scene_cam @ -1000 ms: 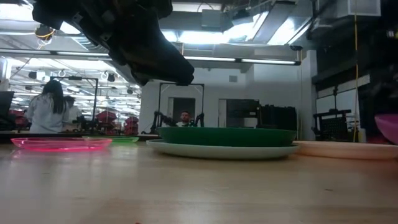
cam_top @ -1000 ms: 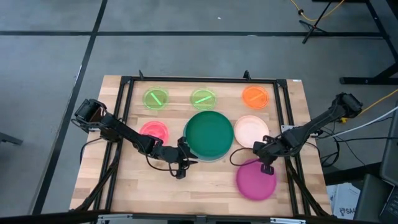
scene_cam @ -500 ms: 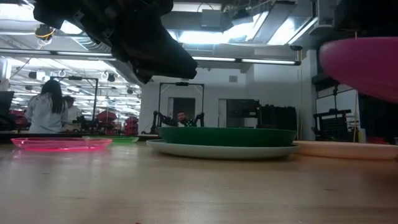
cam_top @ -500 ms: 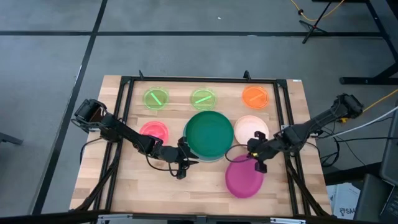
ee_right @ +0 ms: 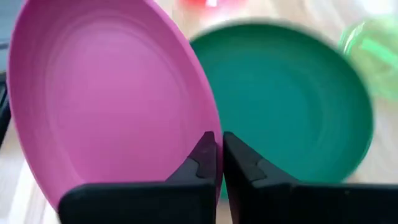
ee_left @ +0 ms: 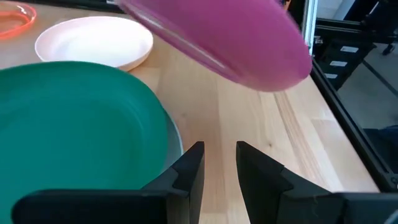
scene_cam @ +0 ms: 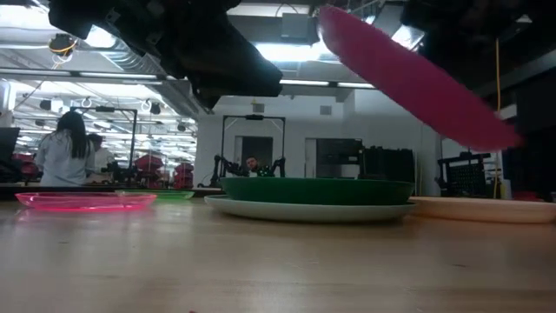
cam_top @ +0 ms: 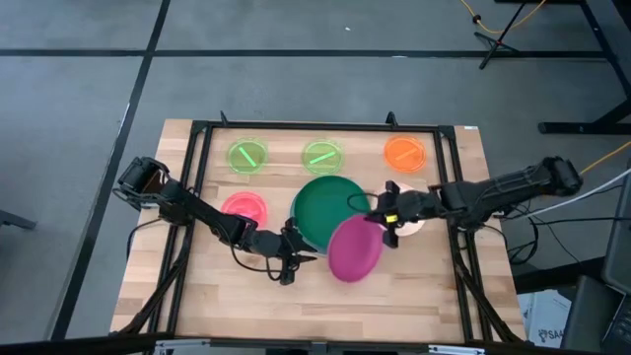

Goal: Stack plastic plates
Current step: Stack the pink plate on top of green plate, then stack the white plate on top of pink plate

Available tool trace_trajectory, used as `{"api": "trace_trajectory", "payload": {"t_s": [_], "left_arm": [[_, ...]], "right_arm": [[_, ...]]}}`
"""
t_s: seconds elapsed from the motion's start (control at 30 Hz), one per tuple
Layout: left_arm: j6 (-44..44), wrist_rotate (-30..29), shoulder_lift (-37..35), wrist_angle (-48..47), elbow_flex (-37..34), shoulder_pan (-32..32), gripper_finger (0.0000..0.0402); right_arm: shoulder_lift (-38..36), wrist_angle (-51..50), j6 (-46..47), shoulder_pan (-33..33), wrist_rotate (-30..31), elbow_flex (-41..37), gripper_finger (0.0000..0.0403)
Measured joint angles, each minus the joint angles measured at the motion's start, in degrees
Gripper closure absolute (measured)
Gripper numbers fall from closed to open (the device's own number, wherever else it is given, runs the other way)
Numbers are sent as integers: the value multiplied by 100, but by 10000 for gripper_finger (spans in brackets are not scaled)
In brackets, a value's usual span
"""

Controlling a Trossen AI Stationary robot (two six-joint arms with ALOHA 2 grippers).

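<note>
The magenta plate (cam_top: 355, 248) is up in the air and tilted, over the table next to the near right rim of the dark green plate (cam_top: 330, 212). My right gripper (cam_top: 387, 219) is shut on its rim. The green plate sits inside the light blue plate (scene_cam: 304, 210). My left gripper (cam_top: 299, 254), narrowly open, waits well above the table by the green plate's near left rim and holds nothing. The cream plate (ee_left: 93, 42) lies flat under my right arm. My right gripper pinches the magenta plate's rim (ee_right: 208, 127) between its two fingers, one on the inner face and one on the outer. It comes from the table's right, slanting down. The plate is lifted clear and steeply tilted (scene_cam: 417, 78), its free edge toward the table's left.
The small pink plate (cam_top: 244, 207) lies left of the stack. Two lime green plates (cam_top: 246, 155) (cam_top: 322, 155) and the orange plate (cam_top: 404, 152) sit along the far side. A black frame (cam_top: 197, 177) borders the table. Bare wood shows along the near edge.
My right gripper has carried the magenta plate from the table's near right area up and toward the left and far side, over to the green plate. The plate has gone from nearly flat and low to high and steeply tipped. My left arm has kept still.
</note>
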Motion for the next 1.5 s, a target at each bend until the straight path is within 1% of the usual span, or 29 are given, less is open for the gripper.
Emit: {"api": "trace_trajectory", "payload": {"t_s": [0.07, 0.2, 0.33, 0.47, 0.57, 0.77, 0.93, 1.03, 1.27, 1.4, 1.5], "left_arm": [[82, -58, -29, 2, 0, -40, 315], [334, -241, -193, 1, 4, -131, 315], [628, -343, -362, 7, 2, -236, 315], [738, -340, -407, 8, 2, -349, 315], [761, -341, -404, 0, 2, -395, 315], [732, -343, -404, -9, 2, -408, 315], [706, -343, -402, -101, 0, -434, 315], [704, -348, -402, -102, 0, -428, 315], [736, -348, -402, -114, -2, -428, 315], [748, -349, -400, -111, -2, -428, 315], [750, -348, -400, -110, -4, -428, 315]], "right_arm": [[51, 303, -103, -223, -32, 2, 397], [244, 594, -224, -689, -15, 2, 397], [552, 803, -240, -1137, -32, 2, 397], [941, 1004, -249, -1504, -104, 2, 397], [1257, 1184, -284, -1708, -224, 2, 397], [1760, 1462, -360, -2001, -257, 2, 397], [2015, 1556, -382, -2143, -697, 2, 395], [2098, 1659, -459, -2138, -731, 2, 375], [1977, 1621, -888, -2123, -839, 2, 285], [1528, 1156, -1065, -2060, -928, 5, 249], [1131, 512, -1069, -1854, -936, 7, 234]]}}
